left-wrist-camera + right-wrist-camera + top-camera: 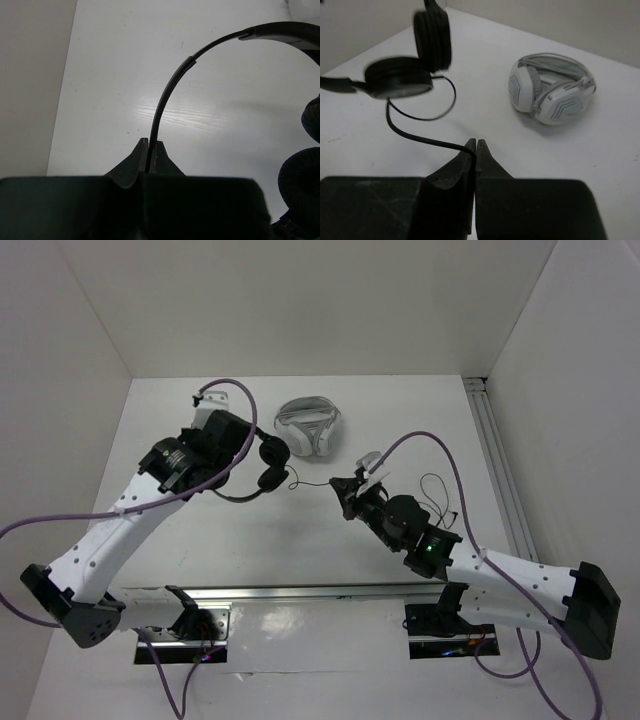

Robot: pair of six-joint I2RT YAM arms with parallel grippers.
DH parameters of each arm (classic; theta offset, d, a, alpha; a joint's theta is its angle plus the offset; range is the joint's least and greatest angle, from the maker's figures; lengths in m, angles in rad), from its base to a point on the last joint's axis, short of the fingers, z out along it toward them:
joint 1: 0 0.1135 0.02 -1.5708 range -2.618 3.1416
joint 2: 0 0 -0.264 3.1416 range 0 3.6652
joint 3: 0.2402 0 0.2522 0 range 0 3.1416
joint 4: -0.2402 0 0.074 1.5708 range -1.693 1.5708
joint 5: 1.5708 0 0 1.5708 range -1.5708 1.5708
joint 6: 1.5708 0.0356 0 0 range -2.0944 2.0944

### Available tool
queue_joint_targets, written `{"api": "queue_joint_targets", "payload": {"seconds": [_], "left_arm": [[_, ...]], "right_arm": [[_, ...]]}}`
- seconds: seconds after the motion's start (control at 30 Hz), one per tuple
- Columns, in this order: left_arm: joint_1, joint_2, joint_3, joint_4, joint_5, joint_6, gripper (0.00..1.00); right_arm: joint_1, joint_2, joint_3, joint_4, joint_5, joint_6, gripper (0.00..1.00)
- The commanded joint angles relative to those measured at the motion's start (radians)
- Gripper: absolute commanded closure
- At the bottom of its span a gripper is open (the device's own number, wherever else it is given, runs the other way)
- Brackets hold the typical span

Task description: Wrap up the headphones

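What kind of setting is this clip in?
Likely a lab robot cell: white table boxed in by plain white walls, aluminium rail along its right edge, left arm and right arm bolted on.

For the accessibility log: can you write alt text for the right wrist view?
The right gripper, jaws shut, pinches the thin black cable of the black headphones at upper left. A white-and-grey headset lies on the white table at right.

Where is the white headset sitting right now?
In the top view, the white headset lies at the far middle of the table, just beyond the black headphones held by the left gripper.
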Motion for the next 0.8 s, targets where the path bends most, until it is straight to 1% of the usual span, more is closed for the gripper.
{"api": "queue_joint_targets", "payload": {"seconds": [0.0, 0.03, 0.1, 0.2, 0.23, 0.3, 0.37, 0.43, 0.47, 0.57, 0.77], "left_arm": [[0.007, 0.035, -0.008, 0.119, -0.01, 0.039, 1.0], [0.007, 0.049, -0.008, 0.119, 0.037, 0.057, 1.0], [0.007, 0.084, -0.018, 0.119, 0.08, 0.09, 1.0], [-0.025, 0.096, -0.056, 0.163, 0.16, 0.151, 1.0], [-0.036, 0.096, -0.066, 0.175, 0.18, 0.166, 1.0], [-0.056, 0.087, -0.089, 0.215, 0.261, 0.217, 1.0], [-0.093, 0.087, -0.103, 0.226, 0.337, 0.237, 1.0], [-0.119, 0.078, -0.136, 0.249, 0.381, 0.268, 1.0], [-0.149, 0.067, -0.137, 0.258, 0.413, 0.281, 1.0], [-0.203, 0.058, -0.16, 0.269, 0.494, 0.306, 1.0], [-0.297, 0.012, -0.192, 0.269, 0.579, 0.343, 1.0]], "right_arm": [[0.112, -0.054, 0.13, -0.184, 0.291, -0.118, 1.0], [0.136, -0.064, 0.146, -0.198, 0.307, -0.138, 1.0], [0.2, -0.064, 0.178, -0.244, 0.336, -0.19, 1.0], [0.238, -0.041, 0.207, -0.27, 0.379, -0.23, 1.0], [0.238, -0.03, 0.218, -0.284, 0.388, -0.23, 1.0], [0.247, -0.03, 0.227, -0.298, 0.388, -0.242, 1.0], [0.247, -0.03, 0.227, -0.298, 0.37, -0.253, 1.0], [0.247, -0.039, 0.227, -0.298, 0.353, -0.265, 1.0], [0.247, -0.05, 0.227, -0.298, 0.342, -0.265, 1.0], [0.247, -0.061, 0.227, -0.298, 0.351, -0.288, 0.99], [0.247, -0.071, 0.227, -0.287, 0.397, -0.31, 0.99]]}}
